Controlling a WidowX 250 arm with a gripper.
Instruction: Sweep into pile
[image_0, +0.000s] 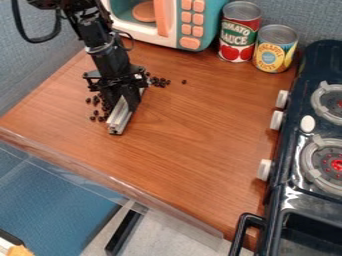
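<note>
The black gripper (124, 100) points down over the left part of the wooden counter, shut on a silver metal bar (119, 118). The bar lies slanted, its near end low on the counter and its far part passing between the fingers. Small dark beads (100, 108) are scattered along the bar's left side. Another loose group of beads (159, 82) lies behind and to the right of the gripper, with one bead (184, 81) apart from it. The gripper may hide some beads.
A toy microwave (174, 25) stands at the back, with two cans, one red (238, 32) and one yellow (274, 49), to its right. A toy stove (294, 150) borders the counter's right side. A clear-edged rim (100, 177) runs along the front.
</note>
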